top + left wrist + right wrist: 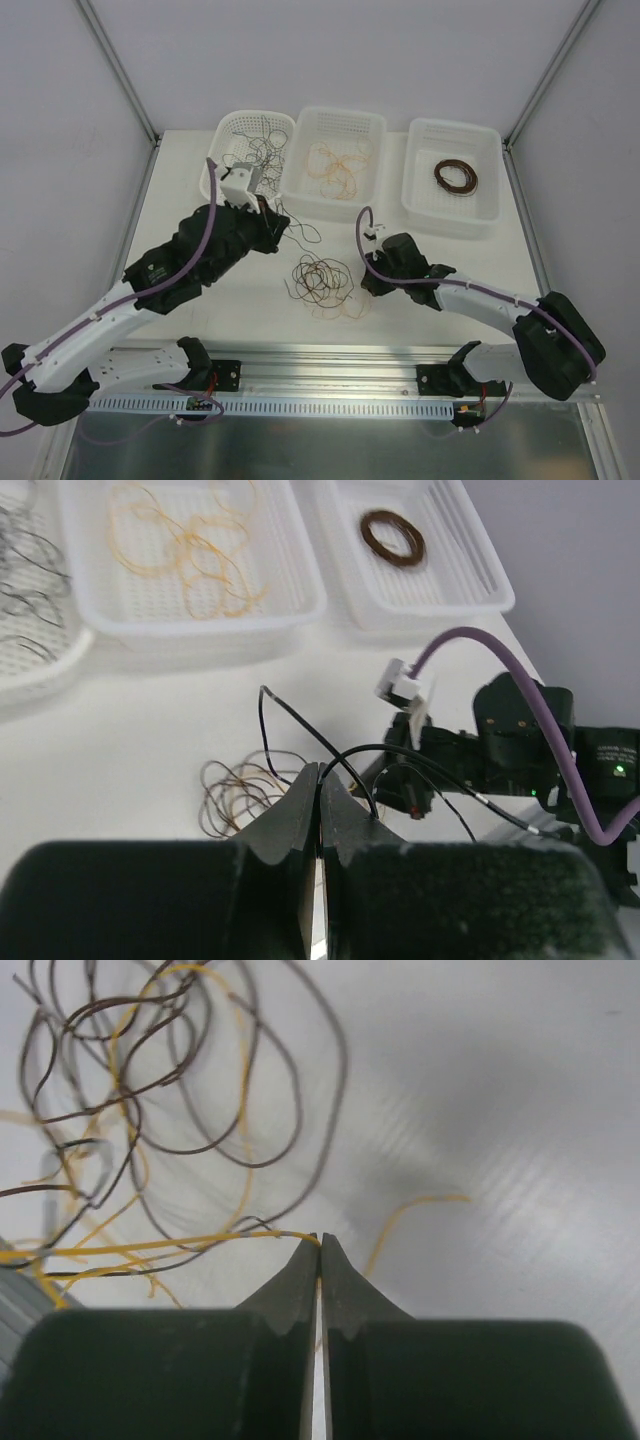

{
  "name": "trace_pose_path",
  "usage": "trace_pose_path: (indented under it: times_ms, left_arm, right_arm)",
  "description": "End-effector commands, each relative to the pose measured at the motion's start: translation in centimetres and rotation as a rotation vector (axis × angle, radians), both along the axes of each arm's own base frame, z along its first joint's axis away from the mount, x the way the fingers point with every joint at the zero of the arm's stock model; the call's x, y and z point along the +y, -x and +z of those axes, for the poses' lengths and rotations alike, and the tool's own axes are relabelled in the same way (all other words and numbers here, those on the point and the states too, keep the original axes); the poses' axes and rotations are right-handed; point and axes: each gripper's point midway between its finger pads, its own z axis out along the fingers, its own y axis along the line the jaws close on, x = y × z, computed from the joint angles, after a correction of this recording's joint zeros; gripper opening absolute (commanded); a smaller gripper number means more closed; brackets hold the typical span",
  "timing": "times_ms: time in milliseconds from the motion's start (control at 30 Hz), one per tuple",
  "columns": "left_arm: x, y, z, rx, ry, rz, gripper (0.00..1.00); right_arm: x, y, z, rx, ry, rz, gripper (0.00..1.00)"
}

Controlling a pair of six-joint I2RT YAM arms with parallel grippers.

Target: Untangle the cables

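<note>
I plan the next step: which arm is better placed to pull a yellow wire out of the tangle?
Right. The right pincer is shut on a yellow wire at the tangle's edge; the left pincer is shut on a black wire.

A white table filled the middle of the top view, evenly lit, with only faint shadows. Pale grey walls closed it in at the top and both sides, with metal struts slanting in from the upper corners. A silvery rail ran along the bottom, with a glossy metal sheet below it.
</note>
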Motion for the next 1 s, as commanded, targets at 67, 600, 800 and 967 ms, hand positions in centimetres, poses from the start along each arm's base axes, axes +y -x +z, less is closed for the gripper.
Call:
trace_pose_path:
  times_ms: [67, 600, 800, 967]
  left_arm:
    - [8.7, -0.5, 8.0, -0.191, -0.091, 0.25, 0.0]
    - [22.9, 2.1, 20.5, -0.448, -0.218, 0.697, 0.0]
    - [24.8, 2.0, 20.9, -0.476, -0.384, 0.803, 0.0]
    - [23.0, 0.9, 19.2, -0.477, -0.362, 0.771, 0.0]
  right_arm:
    - [-5.9, -2.7, 1.6, -0.016, 0.011, -0.28, 0.01]
    - [-14.4, -2.8, 3.4, 0.024, 0.094, -0.594, 0.01]
    - [-17.0, -2.4, 3.0, 0.026, 0.15, -0.691, 0.01]
    - [-17.1, -2.2, 3.0, 0.034, 0.083, -0.711, 0.01]
